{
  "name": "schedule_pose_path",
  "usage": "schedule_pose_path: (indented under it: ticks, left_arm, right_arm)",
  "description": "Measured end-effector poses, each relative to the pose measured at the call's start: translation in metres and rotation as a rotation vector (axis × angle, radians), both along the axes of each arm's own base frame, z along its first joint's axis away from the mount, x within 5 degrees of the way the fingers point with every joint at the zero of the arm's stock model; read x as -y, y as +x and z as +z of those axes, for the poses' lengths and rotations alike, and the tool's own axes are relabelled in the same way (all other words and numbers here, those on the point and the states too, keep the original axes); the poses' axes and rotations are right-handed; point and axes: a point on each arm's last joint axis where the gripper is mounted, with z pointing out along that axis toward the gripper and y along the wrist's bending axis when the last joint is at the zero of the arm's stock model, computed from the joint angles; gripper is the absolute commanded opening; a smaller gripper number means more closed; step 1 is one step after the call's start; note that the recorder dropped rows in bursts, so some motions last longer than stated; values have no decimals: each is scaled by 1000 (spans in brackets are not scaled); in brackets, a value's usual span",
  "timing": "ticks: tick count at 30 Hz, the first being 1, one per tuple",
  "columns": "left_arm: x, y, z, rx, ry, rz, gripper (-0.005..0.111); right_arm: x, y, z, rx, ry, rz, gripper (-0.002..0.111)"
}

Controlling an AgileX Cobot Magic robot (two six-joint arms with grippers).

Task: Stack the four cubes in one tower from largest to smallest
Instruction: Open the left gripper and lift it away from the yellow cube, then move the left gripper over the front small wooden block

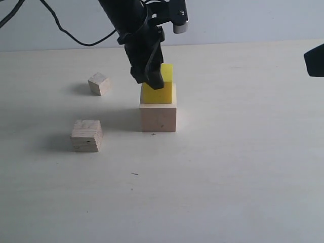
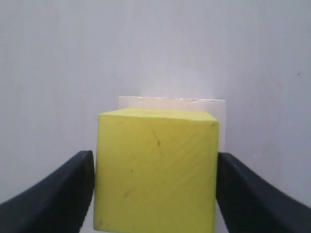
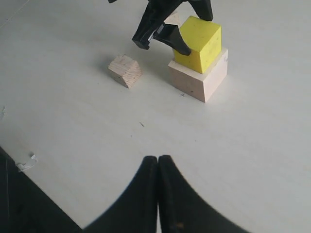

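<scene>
The bright yellow cube (image 1: 162, 93) rests on the large pale cube (image 1: 158, 117) near the table's middle, set square to it. My left gripper (image 1: 154, 81) comes down from above and is shut on the yellow cube (image 2: 155, 170), one black finger against each side; the pale cube's top (image 2: 170, 103) shows just beyond it. The grained light-wood cube (image 1: 86, 135) lies at the front left, and the tiny pale cube (image 1: 99, 84) farther back on the left. My right gripper (image 3: 158, 158) hangs shut and empty well off to the right, looking at the stack (image 3: 199, 58).
A black cable (image 1: 76, 38) droops behind the left arm at the back of the table. The right arm's tip (image 1: 315, 59) shows at the right edge. Bare pale tabletop (image 1: 228, 177) spreads in front and to the right of the stack.
</scene>
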Motion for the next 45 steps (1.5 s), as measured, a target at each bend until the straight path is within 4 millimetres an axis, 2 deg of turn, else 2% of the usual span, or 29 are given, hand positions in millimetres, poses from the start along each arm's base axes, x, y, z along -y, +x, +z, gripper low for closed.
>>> schedule_pose_path:
  ticks: [14,23,29,31,34,36,38,41,45]
  left_arm:
    - [-2,-3,5,-9,5,-3,68]
    - [-5,-9,30,36,-25,-3,68]
    - [-12,-17,59,59,-66,78,67]
    - [-16,-20,73,65,-79,152,62]
    - [-26,-26,92,83,-79,269,45]
    - [-33,-30,103,94,-71,341,39]
    - [-40,-32,113,110,-75,429,42]
    - [-48,-33,121,118,-79,595,57]
    - [-59,-28,114,132,-45,817,79]
  right_arm:
    - [0,0,0,0,0,0,0]
    - [0,0,0,0,-4,0,0]
    - [0,0,0,-2,-5,1,0]
    - [0,0,0,-2,-5,1,0]
    - [0,0,0,-2,-5,1,0]
    - [0,0,0,-2,-5,1,0]
    - [0,0,0,-2,-5,1,0]
    - [0,0,0,-3,-5,1,0]
    - [0,-1,-1,-7,-7,4,0]
